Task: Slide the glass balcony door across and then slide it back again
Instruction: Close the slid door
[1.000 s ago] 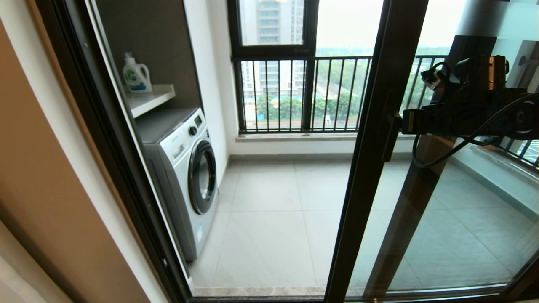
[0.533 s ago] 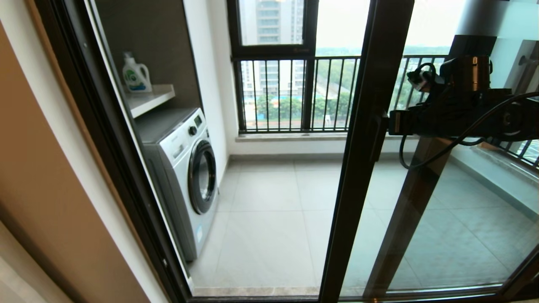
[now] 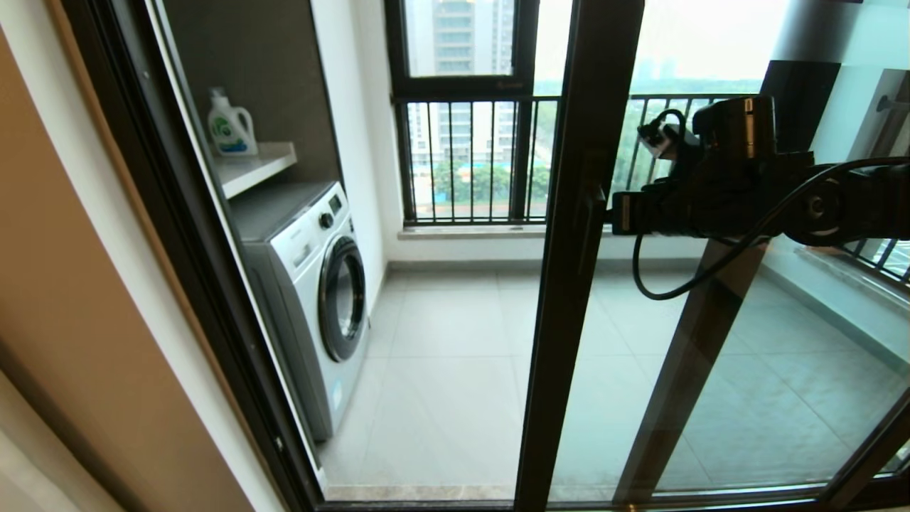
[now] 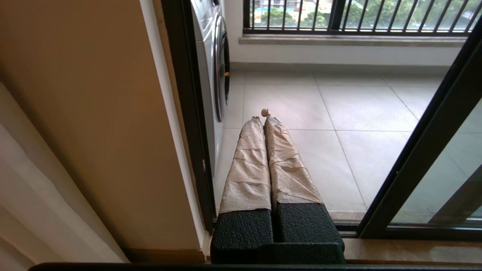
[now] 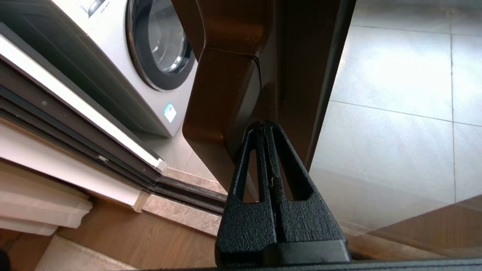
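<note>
The glass balcony door (image 3: 569, 299) stands partly across the doorway, its dark brown-black upright frame near the middle of the head view. Its frosted top strip shows at the upper right of the head view. My right gripper (image 3: 617, 213) is shut, with its fingertips (image 5: 264, 126) pressed against the dark bar handle (image 5: 226, 94) on the door's frame (image 5: 301, 56); nothing is held between the fingers. My left gripper (image 4: 261, 117), with paper-wrapped fingers, is shut and empty, parked low by the left door jamb (image 4: 184, 113). The door's edge (image 4: 425, 150) shows to its right.
A white washing machine (image 3: 313, 284) stands on the balcony's left, under a shelf with a detergent bottle (image 3: 229, 124). Black railings (image 3: 469, 156) line the outer window. A second dark frame (image 3: 697, 341) stands behind the door's glass. The floor track (image 5: 180, 190) runs along the threshold.
The door's frame has slid leftward, narrowing the opening. My right arm has moved left with it, staying against the handle. The washing machine and railings are unmoved.
</note>
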You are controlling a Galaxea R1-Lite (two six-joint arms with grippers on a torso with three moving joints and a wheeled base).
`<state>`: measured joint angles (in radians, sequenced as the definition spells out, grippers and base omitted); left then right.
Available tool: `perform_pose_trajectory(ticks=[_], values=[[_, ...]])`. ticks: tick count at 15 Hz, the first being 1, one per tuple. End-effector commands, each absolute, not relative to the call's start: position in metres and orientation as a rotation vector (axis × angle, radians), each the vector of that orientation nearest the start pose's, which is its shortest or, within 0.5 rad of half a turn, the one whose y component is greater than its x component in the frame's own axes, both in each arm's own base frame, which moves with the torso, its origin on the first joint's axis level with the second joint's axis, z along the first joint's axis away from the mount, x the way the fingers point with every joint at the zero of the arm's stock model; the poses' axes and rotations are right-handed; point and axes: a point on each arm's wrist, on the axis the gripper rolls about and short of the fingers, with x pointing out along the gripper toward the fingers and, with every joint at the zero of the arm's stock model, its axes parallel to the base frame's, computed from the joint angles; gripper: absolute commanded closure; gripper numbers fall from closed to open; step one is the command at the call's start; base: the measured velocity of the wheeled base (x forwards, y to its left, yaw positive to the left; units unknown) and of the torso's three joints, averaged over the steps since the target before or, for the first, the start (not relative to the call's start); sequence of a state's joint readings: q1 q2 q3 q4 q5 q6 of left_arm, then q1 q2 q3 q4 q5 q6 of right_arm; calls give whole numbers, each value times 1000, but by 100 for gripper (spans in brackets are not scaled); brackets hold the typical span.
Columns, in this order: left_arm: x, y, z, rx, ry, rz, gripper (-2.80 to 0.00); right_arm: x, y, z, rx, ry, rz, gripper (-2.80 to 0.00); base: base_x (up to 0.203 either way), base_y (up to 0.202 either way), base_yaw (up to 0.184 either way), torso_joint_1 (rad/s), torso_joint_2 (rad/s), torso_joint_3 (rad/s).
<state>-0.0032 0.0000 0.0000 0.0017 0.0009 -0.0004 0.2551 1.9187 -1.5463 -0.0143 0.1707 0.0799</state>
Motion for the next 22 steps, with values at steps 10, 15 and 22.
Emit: perform_pose_trajectory(ticks=[10, 15, 22], values=[[-23, 0, 75, -1, 3, -3, 0, 397, 189, 233, 81, 343, 451, 0, 0, 0, 0, 0, 0, 0], [-23, 0, 75, -2, 3, -3, 0, 390, 217, 235, 78, 326, 469, 0, 0, 0, 0, 0, 0, 0], [-23, 0, 75, -2, 3, -3, 0, 372, 253, 230, 64, 338, 540, 0, 0, 0, 0, 0, 0, 0]])
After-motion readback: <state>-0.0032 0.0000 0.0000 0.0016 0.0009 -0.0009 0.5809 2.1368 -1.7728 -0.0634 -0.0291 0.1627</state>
